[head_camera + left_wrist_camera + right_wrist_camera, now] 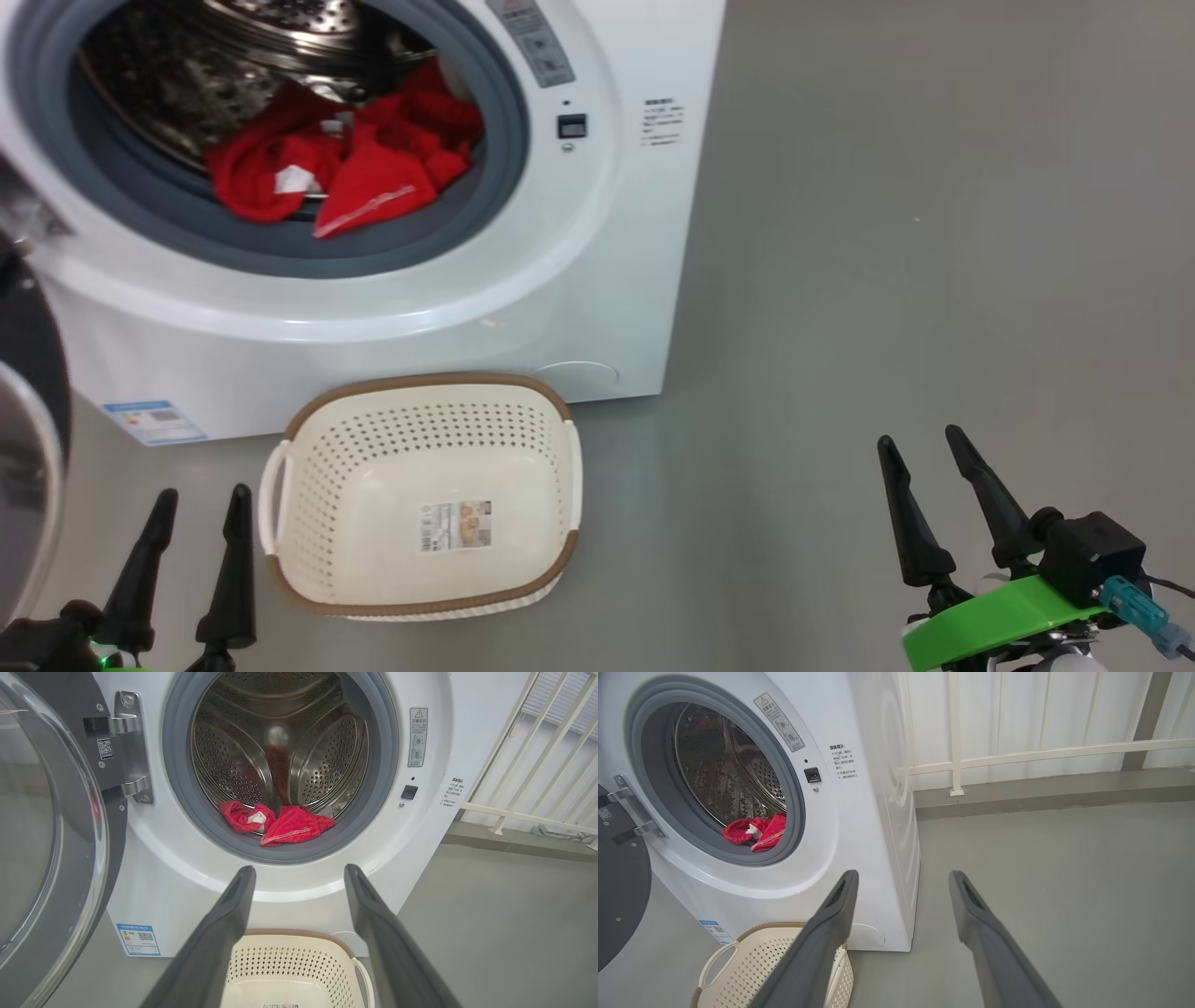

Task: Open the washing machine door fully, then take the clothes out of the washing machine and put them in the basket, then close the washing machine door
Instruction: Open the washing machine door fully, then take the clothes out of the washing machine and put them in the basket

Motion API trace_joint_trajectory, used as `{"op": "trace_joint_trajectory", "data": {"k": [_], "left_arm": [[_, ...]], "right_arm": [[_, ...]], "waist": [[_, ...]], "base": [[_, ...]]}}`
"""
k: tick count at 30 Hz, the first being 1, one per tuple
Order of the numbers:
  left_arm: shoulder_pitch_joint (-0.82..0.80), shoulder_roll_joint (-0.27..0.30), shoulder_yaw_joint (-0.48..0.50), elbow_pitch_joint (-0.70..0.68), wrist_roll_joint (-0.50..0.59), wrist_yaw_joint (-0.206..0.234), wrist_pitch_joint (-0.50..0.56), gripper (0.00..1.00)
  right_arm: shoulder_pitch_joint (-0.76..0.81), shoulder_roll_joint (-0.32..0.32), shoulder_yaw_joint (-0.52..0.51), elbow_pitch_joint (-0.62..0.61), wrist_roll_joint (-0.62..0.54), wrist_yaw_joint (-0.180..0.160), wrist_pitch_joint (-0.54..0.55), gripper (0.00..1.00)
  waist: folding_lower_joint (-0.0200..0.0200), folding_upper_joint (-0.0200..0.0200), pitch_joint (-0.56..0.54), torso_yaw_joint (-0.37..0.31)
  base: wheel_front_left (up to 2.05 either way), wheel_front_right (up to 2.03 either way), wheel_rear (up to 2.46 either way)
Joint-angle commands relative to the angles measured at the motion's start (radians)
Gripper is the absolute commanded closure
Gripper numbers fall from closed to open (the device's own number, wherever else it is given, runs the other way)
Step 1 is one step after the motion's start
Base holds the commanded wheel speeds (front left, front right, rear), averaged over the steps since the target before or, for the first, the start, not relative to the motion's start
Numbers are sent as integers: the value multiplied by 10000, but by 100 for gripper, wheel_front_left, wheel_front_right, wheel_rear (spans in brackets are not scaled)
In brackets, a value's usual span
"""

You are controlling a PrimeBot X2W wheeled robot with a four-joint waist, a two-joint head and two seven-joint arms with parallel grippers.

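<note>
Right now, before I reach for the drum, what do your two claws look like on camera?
Both the left claw and right claw have two long, dark, tapering fingers. Behind the right one sit a bright green bracket, a black block and a small blue connector with a thin cable.

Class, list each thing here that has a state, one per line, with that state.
washing machine door, open, swung left.
clothes, inside the drum, at its front edge.
basket, upright on the floor, empty.
left end effector, open, empty.
right end effector, open, empty.
</note>
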Motion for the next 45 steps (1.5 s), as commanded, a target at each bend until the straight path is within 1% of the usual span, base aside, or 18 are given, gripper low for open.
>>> {"op": "trace_joint_trajectory", "data": {"k": [1, 7, 12, 18, 25, 30, 35, 45], "left_arm": [[-48, 298, 286, -249, -34, 16, -51, 0], [-43, 300, 181, -305, -66, 15, -51, 0], [-52, 299, 141, -387, 0, 15, -51, 0], [-66, 326, 142, -472, 96, 15, -51, 0], [-89, 218, 310, -380, 188, 15, -51, 0], [-141, 223, 264, -395, -9, 15, -51, 0], [-162, 267, 259, -407, -60, 15, -51, 0], [-237, 301, 265, -395, 13, 15, -51, 0]], "right_arm": [[-154, -12, 127, -293, 172, 75, -92, 0], [-89, -12, 42, -316, 182, 75, -92, 0], [-46, -12, -18, -334, 201, 75, -92, 0], [-44, -12, -11, -339, 220, 75, -92, 0], [-42, -12, 20, -360, 203, 75, -92, 0], [-83, -12, 42, -343, 219, 75, -92, 0], [-122, -12, 50, -336, 224, 75, -92, 0], [-177, -12, 39, -349, 224, 75, -92, 0]], "waist": [[0, -1, 114, -277], [0, -1, 85, -604], [0, -1, 60, -733], [0, -1, 23, -754], [0, -1, -5, -658], [0, -1, 17, -628], [0, -1, 45, -627], [0, -1, 137, -619]], "base": [[0, 0, 0], [0, 0, 0], [0, 0, 0], [0, 0, 0], [0, 0, 0], [9, -15, 6], [68, -82, 14], [125, -137, 13]]}}
